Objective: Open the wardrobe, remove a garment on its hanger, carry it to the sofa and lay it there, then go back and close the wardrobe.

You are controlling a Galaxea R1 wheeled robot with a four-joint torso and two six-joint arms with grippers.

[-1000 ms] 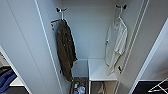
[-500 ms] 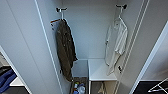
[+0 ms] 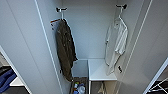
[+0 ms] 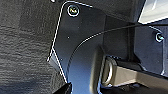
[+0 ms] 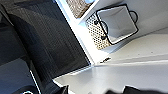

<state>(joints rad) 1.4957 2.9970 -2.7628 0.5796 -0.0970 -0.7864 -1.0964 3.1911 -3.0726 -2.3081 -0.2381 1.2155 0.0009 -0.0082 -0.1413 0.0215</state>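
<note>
The wardrobe (image 3: pixel 87 37) stands open in the head view, its two white doors swung out to either side. Inside on the right, the garment (image 3: pixel 117 42), a white short-sleeved shirt, hangs on its thin white hanger (image 3: pixel 119 15) from a black hook (image 3: pixel 121 6). A longer dark olive-brown jacket (image 3: pixel 65 50) hangs from another black hook on the left. Past the left door a patch of bright blue (image 3: pixel 6 80) shows low down; I cannot tell whether it is the sofa.
A white shelf (image 3: pixel 100 70) sits low in the wardrobe, with a box of small items (image 3: pixel 79 87) to the left of it. The right wrist view has a wire basket with a white liner (image 5: pixel 117 22), a woven basket (image 5: pixel 77 7) and dark carpet (image 5: pixel 50 37).
</note>
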